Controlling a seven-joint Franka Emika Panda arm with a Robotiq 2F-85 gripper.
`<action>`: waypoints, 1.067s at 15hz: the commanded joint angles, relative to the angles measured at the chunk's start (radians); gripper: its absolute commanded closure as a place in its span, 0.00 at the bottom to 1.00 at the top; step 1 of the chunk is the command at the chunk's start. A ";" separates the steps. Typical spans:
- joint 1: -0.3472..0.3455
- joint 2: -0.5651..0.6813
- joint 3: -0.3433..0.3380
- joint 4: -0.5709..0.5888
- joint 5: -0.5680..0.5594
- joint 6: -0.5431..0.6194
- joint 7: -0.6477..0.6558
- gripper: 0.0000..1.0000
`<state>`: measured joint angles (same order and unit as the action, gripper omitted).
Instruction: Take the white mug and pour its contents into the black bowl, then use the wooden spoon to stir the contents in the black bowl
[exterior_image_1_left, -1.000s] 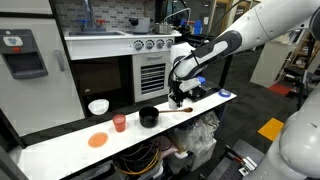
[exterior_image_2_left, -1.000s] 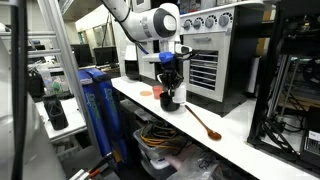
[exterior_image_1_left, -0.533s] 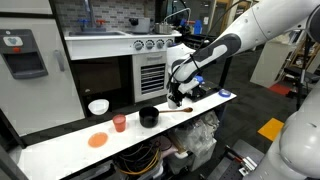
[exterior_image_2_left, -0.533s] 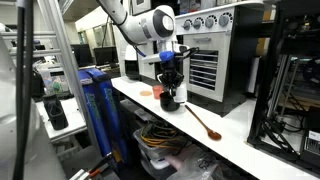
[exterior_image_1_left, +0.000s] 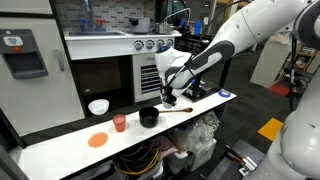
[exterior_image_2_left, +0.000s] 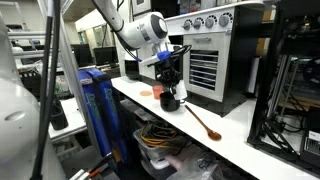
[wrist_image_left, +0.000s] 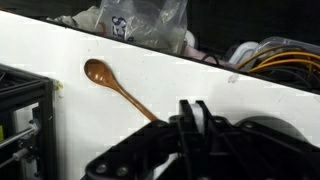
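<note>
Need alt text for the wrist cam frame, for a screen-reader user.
A wooden spoon lies flat on the white table, its bowl at upper left, its handle running down toward the dark gripper, shut, at the bottom edge. Beyond the table's far edge are a clear plastic bag and yellow cables.

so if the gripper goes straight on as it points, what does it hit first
Probably the handle of the wooden spoon, which runs under the gripper in the wrist view; otherwise the table. Depth unclear.
</note>
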<state>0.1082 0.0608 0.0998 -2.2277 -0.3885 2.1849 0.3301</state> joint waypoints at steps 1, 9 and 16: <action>0.031 0.060 0.000 0.082 -0.114 -0.083 0.115 0.98; 0.116 0.137 0.013 0.221 -0.200 -0.291 0.259 0.98; 0.173 0.225 0.012 0.328 -0.252 -0.401 0.312 0.98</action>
<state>0.2660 0.2252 0.1048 -1.9698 -0.6051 1.8446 0.6203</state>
